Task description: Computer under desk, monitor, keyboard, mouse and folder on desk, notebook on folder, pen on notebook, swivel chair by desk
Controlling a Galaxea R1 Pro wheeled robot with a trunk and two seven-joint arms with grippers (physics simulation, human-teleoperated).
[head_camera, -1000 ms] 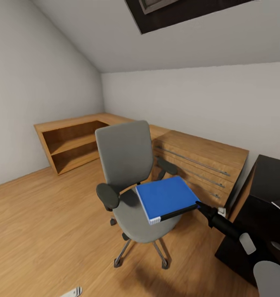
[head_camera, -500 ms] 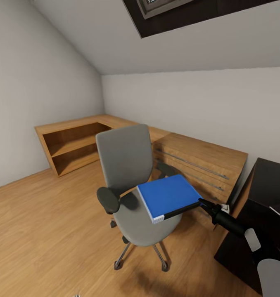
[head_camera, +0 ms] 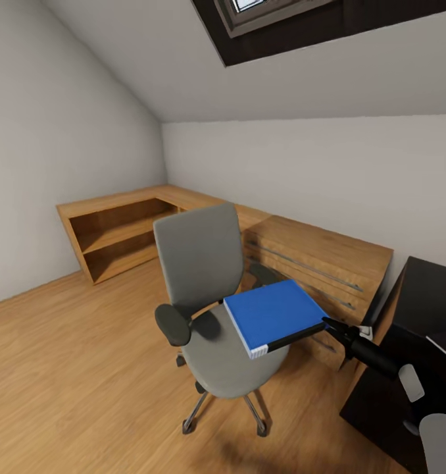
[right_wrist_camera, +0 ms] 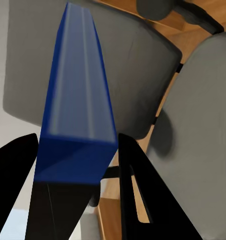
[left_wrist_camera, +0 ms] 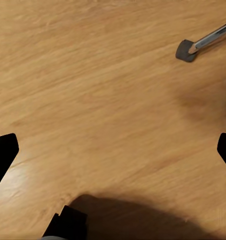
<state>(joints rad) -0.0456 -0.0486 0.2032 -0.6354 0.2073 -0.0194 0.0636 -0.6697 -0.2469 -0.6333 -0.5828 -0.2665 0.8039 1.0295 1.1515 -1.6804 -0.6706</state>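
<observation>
The bright blue folder (head_camera: 274, 315) hangs level just above the seat of the grey swivel chair (head_camera: 200, 260), clear of the cushion. My right gripper (head_camera: 328, 324) is shut on its right edge, reaching in from the black desk (head_camera: 425, 289) at the right. In the right wrist view the folder (right_wrist_camera: 78, 95) runs edge-on between the two black fingers (right_wrist_camera: 138, 185), with the chair's back (right_wrist_camera: 138, 65) behind it. My left gripper (left_wrist_camera: 113, 152) is open over bare wood floor, near a chair castor (left_wrist_camera: 185, 50).
A low oak chest (head_camera: 322, 260) with long bar handles stands against the wall between chair and desk. An oak corner shelf (head_camera: 114, 227) runs along the left wall. A skylight (head_camera: 269, 20) sits in the sloped ceiling. Open wood floor (head_camera: 72, 368) lies to the left.
The head view has tilted upward. Against the chair, the folder has risen slightly and shifted right towards the desk in my right gripper.
</observation>
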